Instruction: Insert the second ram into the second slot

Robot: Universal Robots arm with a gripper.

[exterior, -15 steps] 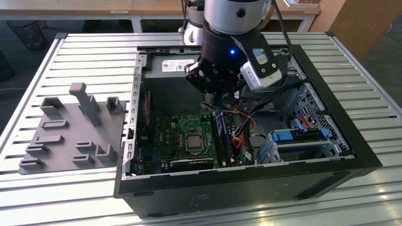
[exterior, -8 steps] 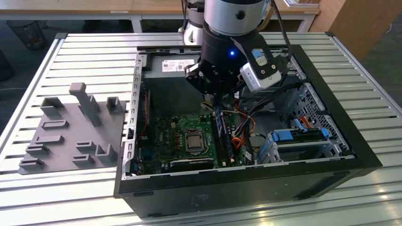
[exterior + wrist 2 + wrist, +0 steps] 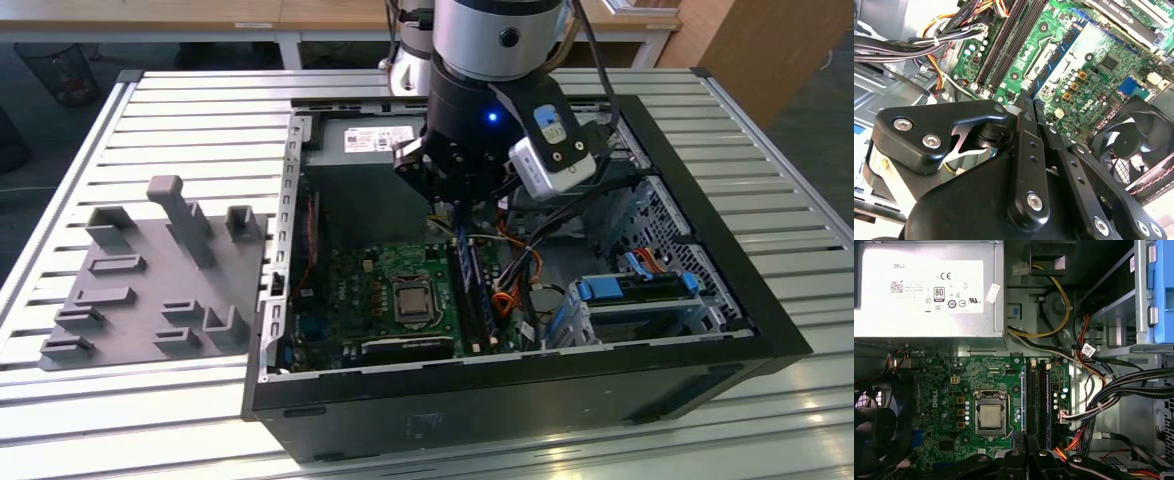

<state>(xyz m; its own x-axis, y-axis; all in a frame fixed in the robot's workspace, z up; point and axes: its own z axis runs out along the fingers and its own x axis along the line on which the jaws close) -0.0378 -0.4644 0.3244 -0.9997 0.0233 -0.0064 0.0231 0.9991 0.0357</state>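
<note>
My gripper (image 3: pixel 457 208) hangs inside the open computer case (image 3: pixel 747 330), right above the row of memory slots (image 3: pixel 470 290) on the green motherboard. In both wrist views its black fingers (image 3: pixel 1024 130) lie close together, and I see the end of a blue memory stick held between them (image 3: pixel 1027 440). The long dark slots (image 3: pixel 1004 40) (image 3: pixel 1036 400) run straight out from the fingertips. A thin blue-green stick (image 3: pixel 467 275) stands on edge in that row, and its narrow side shows in the first wrist view (image 3: pixel 1024 400). Whether it is the second ram, and which slot it sits in, I cannot tell.
A grey holder block (image 3: pixel 147 280) lies on the slatted table at the exterior view's left. Inside the case are the power supply (image 3: pixel 929 290), the processor socket (image 3: pixel 990 417), a black fan (image 3: pixel 1134 140), cable bundles (image 3: pixel 1104 390) and a blue drive cage (image 3: pixel 641 290).
</note>
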